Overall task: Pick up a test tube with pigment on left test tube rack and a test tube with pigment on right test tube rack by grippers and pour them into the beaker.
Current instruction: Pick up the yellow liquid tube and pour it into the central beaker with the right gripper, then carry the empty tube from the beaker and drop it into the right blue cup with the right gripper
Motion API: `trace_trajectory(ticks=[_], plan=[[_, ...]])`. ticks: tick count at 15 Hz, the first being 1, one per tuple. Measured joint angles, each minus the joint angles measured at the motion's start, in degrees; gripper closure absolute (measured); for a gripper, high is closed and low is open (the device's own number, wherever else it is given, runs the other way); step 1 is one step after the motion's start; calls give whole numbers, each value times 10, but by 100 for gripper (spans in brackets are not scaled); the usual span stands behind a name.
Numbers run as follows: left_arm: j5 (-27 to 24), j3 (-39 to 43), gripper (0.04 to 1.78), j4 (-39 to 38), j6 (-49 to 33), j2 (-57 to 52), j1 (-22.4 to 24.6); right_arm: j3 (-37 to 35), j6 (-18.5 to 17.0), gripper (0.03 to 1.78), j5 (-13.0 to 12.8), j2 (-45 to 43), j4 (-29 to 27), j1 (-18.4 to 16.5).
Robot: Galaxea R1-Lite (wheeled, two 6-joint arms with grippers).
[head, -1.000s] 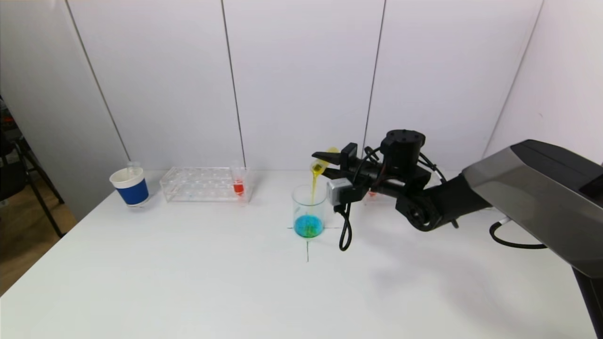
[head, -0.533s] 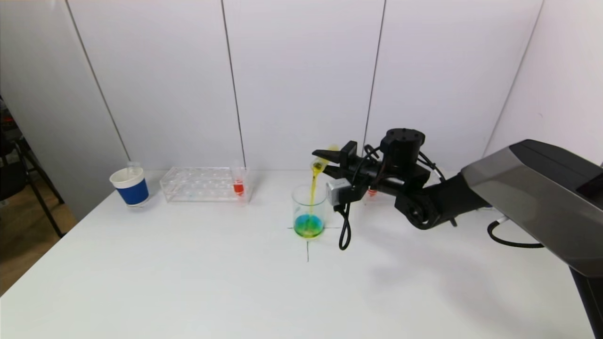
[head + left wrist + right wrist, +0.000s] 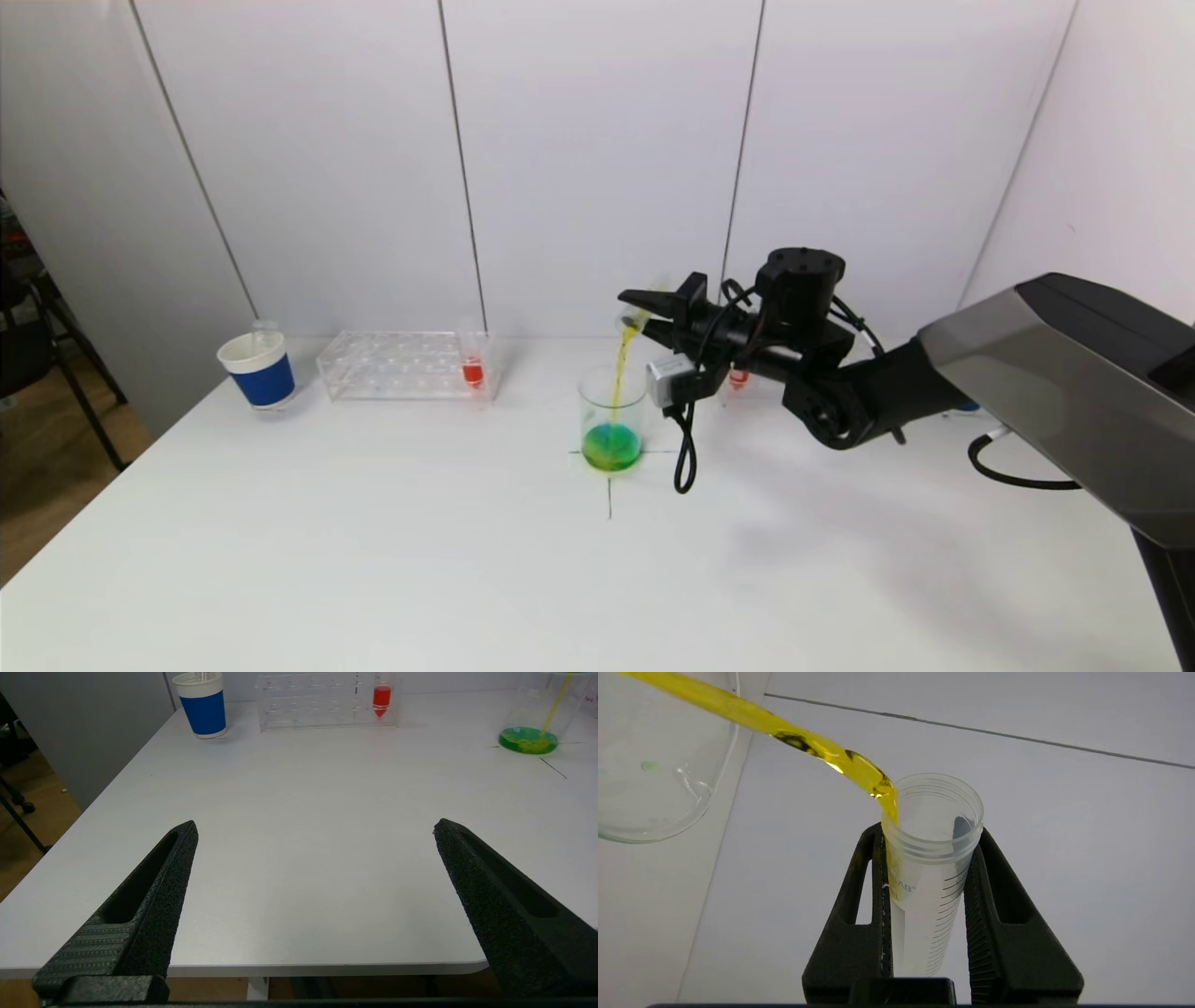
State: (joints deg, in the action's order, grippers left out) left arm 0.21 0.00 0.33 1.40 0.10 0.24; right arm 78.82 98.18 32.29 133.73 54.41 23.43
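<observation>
Head view: one beaker (image 3: 612,411), two red tubes (image 3: 472,370).

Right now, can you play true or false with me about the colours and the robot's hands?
1. Yellow liquid is pouring into the beaker. True.
2. The liquid at the bottom of the beaker is red. False: it looks green, with yellow swirling in.
3. The right gripper is squeezing a plastic tube. True.
4. The left gripper is holding a tube too. False: it is wide open with nothing in it, hanging near the front edge of the table.
5. A tube of red liquid stands in the clear rack. True.
6. The paper cup is lying on its side. False: it stands upright.
</observation>
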Motion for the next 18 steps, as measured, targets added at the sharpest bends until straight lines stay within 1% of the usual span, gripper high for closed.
trace_trajectory(ticks=[2,8,11,14,18], plan=[[0,0,6,0,0,0,0,0,24,131,0,-3,0,-1],[0,0,6,0,0,0,0,4,68,131,-1,-7,-3,-1],[0,0,6,0,0,0,-1,12,92,131,-6,-7,-6,-2],[0,0,6,0,0,0,-1,13,105,131,-6,-7,-5,-3],[0,0,6,0,0,0,-2,10,101,131,-6,-8,-8,-3]])
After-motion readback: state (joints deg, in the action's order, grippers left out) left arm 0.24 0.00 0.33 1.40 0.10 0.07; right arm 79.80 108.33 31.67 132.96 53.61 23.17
